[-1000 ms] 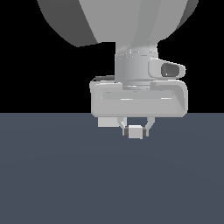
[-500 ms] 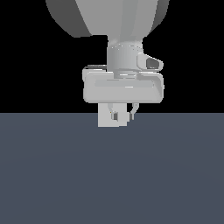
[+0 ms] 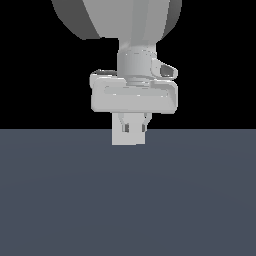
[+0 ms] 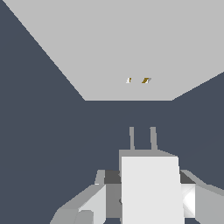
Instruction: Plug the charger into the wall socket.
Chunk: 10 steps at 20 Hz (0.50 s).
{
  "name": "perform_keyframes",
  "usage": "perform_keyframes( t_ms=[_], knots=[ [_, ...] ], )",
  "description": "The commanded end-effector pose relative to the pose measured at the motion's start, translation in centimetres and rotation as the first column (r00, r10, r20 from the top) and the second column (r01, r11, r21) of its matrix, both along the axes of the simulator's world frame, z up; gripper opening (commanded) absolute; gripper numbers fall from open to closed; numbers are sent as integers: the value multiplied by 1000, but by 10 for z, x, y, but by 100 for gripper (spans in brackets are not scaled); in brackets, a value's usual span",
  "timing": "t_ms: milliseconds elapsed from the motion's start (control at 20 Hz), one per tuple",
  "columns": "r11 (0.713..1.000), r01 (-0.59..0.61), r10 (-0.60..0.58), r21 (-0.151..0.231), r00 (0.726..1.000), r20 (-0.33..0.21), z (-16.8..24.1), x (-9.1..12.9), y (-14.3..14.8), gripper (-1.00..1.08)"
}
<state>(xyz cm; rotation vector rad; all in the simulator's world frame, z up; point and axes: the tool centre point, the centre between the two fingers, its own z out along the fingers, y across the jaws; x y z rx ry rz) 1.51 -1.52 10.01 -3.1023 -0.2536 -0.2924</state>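
In the wrist view my gripper (image 4: 148,199) is shut on the charger (image 4: 151,186), a small white block. Its two thin prongs (image 4: 142,139) point at the wall socket (image 4: 131,43), a large flat white plate with two tiny yellowish dots (image 4: 138,80). The prongs stand short of the plate, with a gap between them, and line up roughly below the dots. In the exterior view the gripper (image 3: 134,129) hangs just above the dark floor, with the socket plate (image 3: 122,140) showing right around its fingers. I cannot tell the charger apart from the plate there.
A flat dark grey-blue floor (image 3: 128,200) fills the lower half of the exterior view, under a black background. The arm's bulky wrist and hand (image 3: 134,95) hang above the fingers. Nothing else shows.
The arm has moved toward the exterior view's left and slightly up with the charger. The socket plate now shows at the fingers, where earlier the small cube was seen.
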Motion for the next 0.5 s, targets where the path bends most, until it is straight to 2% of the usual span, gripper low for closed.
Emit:
perform_keyframes(
  t_ms=[0,450],
  knots=[
    [1000,-3,3,0,1000,0,0,0,0,-100],
    [1000,-2,2,0,1000,0,0,9,2,-100]
  ],
)
